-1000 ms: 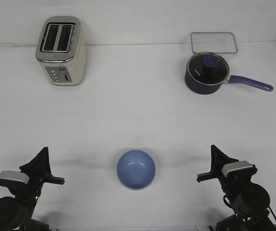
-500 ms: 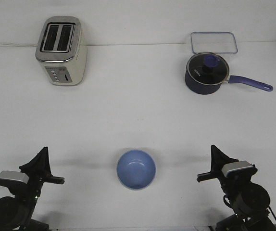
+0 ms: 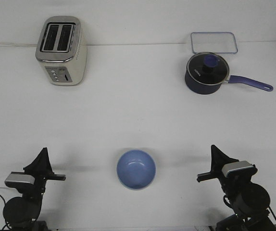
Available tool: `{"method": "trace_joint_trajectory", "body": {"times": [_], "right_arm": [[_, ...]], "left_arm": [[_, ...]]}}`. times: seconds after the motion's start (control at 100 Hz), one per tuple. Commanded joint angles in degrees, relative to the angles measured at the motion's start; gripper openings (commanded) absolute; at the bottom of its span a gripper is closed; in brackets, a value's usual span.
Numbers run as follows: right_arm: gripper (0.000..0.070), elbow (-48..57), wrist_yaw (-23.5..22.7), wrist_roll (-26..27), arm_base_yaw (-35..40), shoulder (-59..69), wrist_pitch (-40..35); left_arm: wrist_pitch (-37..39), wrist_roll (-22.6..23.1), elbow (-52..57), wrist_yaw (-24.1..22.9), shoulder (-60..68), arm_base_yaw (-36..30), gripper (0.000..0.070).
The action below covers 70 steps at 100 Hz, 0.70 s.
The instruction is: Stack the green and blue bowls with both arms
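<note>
The light blue bowl (image 3: 136, 168) sits upright on the white table, near the front edge, midway between my two arms. A thin pale edge shows under its near rim. I cannot tell whether that is the green bowl, which shows nowhere else. My left gripper (image 3: 42, 161) is low at the front left, well apart from the bowl and holding nothing. My right gripper (image 3: 218, 158) is low at the front right, also apart and empty. Each shows as a single dark wedge seen side-on, so the finger gap is hidden.
A cream toaster (image 3: 61, 51) stands at the back left. A dark navy saucepan (image 3: 206, 73) with a lid and a long handle pointing right stands at the back right. A clear flat lid (image 3: 214, 42) lies behind it.
My left arm has shifted slightly to the right and lower. The blue bowl and the right arm have not moved.
</note>
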Motion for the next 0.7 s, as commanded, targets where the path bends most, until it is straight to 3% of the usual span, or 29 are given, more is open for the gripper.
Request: {"method": "trace_joint_trajectory", "body": {"times": [0.0,0.69], "right_arm": [[0.0000,0.57,0.04,-0.09,0.28,-0.13,0.52],[0.0000,0.57,0.04,-0.09,0.28,-0.13,0.96]], "left_arm": [[1.46,-0.33,-0.94,-0.66,-0.07,0.02,0.0012],[1.27,0.37,-1.42,-0.59,0.02,-0.04,0.0012]]}}
